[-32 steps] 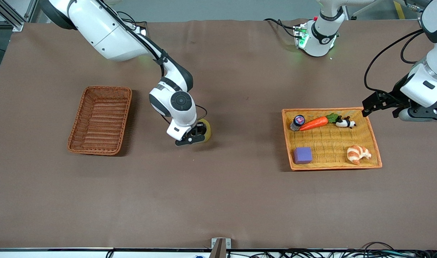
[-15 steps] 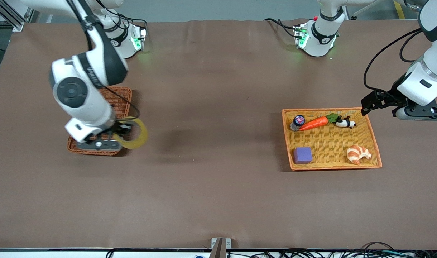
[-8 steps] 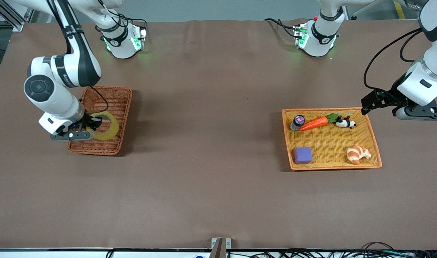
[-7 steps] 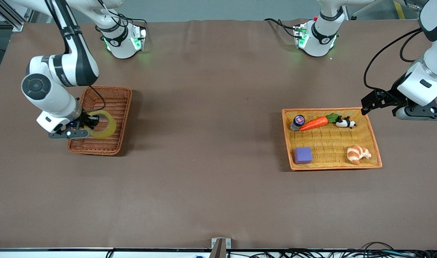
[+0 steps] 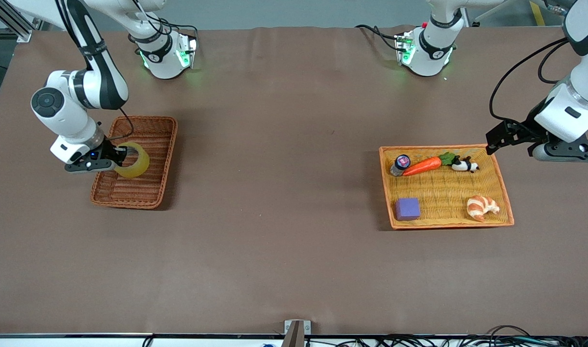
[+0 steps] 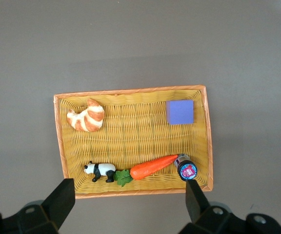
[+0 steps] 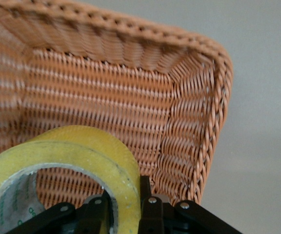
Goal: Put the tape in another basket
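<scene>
**Lowering tape into the dark basket — release not yet made**

Rt gripper (image 5: 116,160) is clamped on the wall of the tape (image 5: 130,159): one finger inside the ring, one outside, seen plainly in rt wrist view, where the tape (image 7: 57,170) sits just ahead of the fingers with the weave directly below it. The roll hangs tilted, inside the outline of the basket (image 5: 152,195), over its middle, toward the long rim on the gripper's own side.

Change since earlier frames: approx two sec back the roll was being gripped on bare table mid-way betw. the two containers; one sec back it was in transit at the basket's near corner; now it sits over the basket interior and is higher than at the grip and still moving, w/ the wrist pulled in toward the rim. Transport leg therefore looks nearly done. Judged remaining: open fingers, let the roll drop or rest on the floor, lift clear. Can't tell if the roll touches the weave yet.

Risk: inner finger may snag the core on withdrawal and drag the roll up the wall.

Farther along, toward the left arm's end: orange tray (image 5: 505,202) w/ purple cube (image 5: 407,208), carrot (image 5: 423,166), croissant (image 5: 482,206), untouched.

Lt gripper (image 5: 488,145) waits just off the tray's corner, jaws spread wide, nothing held.
</scene>
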Controlling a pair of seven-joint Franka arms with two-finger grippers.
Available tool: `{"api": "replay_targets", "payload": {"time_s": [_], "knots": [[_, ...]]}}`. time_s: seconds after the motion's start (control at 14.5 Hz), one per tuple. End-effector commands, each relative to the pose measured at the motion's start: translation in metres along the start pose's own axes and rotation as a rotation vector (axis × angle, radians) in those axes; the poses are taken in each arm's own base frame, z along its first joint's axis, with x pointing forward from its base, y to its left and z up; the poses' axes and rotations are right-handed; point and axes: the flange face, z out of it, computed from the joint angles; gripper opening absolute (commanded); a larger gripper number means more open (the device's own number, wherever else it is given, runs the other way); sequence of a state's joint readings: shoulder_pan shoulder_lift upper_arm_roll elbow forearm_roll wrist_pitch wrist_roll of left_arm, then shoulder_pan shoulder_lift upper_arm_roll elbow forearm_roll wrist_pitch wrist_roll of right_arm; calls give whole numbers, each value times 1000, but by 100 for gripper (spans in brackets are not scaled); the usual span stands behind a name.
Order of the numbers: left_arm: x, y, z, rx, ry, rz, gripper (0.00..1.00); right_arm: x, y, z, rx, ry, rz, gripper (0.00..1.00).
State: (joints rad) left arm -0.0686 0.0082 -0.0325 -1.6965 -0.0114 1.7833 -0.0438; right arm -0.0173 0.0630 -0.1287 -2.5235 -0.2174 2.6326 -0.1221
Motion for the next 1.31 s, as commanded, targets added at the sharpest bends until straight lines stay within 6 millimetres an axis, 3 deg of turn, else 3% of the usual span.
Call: {"api": "replay_targets", "payload": {"time_s": [0.0,0.28,0.34,0.48,0.62,0.89,1.1,1.24], "knots": [[-3,1,-8,-1,-2,4,100,-5,-6,12,14,18,-12,4],[-3,1,-7,4,-3,5,100,-7,-15,33,21,-10,-20,15],[-3,1,-7,4,-3,2,100,-6,-19,34,22,-12,-26,34],[-3,2,-8,4,0,2,100,-1,-16,27,18,4,-28,100],[-3,1,-9,5,1,2,100,13,-6,-2,4,47,-20,100],[-2,2,-7,4,-2,2,100,53,16,-92,-30,119,39,100],[-2,1,-7,5,0,2,100,81,9,-154,-40,97,128,100],[0,1,-4,5,-3,2,100,104,13,-216,10,57,202,100]]}}
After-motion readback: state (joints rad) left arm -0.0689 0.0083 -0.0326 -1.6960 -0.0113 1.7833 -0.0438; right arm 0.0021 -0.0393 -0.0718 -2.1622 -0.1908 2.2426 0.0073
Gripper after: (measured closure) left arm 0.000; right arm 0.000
